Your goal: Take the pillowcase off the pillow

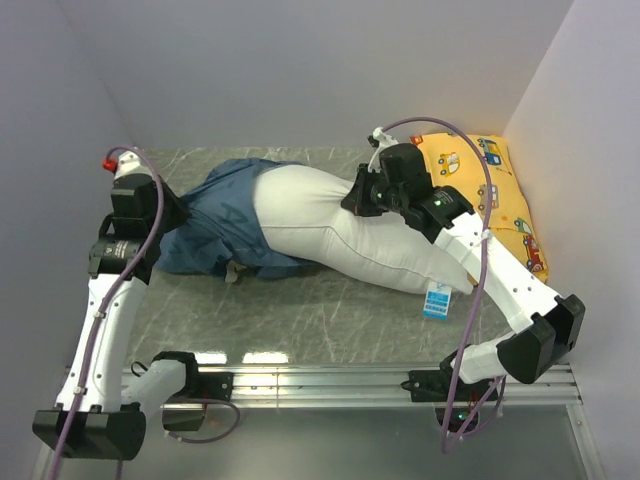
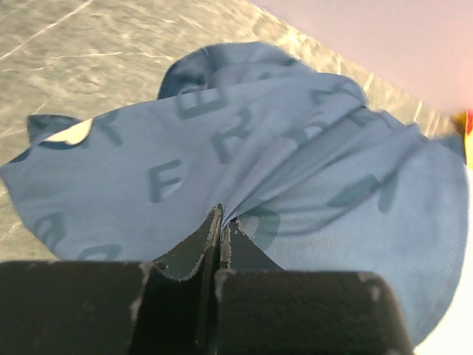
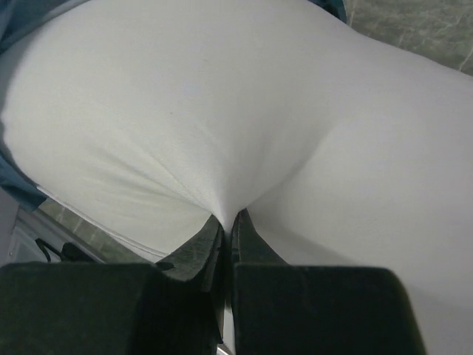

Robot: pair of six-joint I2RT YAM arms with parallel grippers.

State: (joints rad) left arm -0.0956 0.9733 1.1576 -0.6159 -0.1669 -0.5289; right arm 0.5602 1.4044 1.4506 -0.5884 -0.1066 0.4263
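The white pillow (image 1: 340, 225) lies across the table's middle, most of it bare, its small blue label (image 1: 437, 300) at the near right end. The dark blue pillowcase (image 1: 225, 215) still covers its left end, bunched up. My left gripper (image 1: 172, 212) is shut on a fold of the pillowcase (image 2: 295, 163), jaws pinching the lettered blue cloth at my left gripper's tips (image 2: 222, 218). My right gripper (image 1: 358, 195) is shut on the pillow (image 3: 222, 111), its tips (image 3: 229, 216) pinching a pucker of white cloth.
A yellow vehicle-print pillow (image 1: 500, 190) lies at the far right against the wall. White walls close in on the left, back and right. A metal rail (image 1: 330, 375) runs along the near edge. The grey marble tabletop (image 1: 330, 320) shows in front of the pillow.
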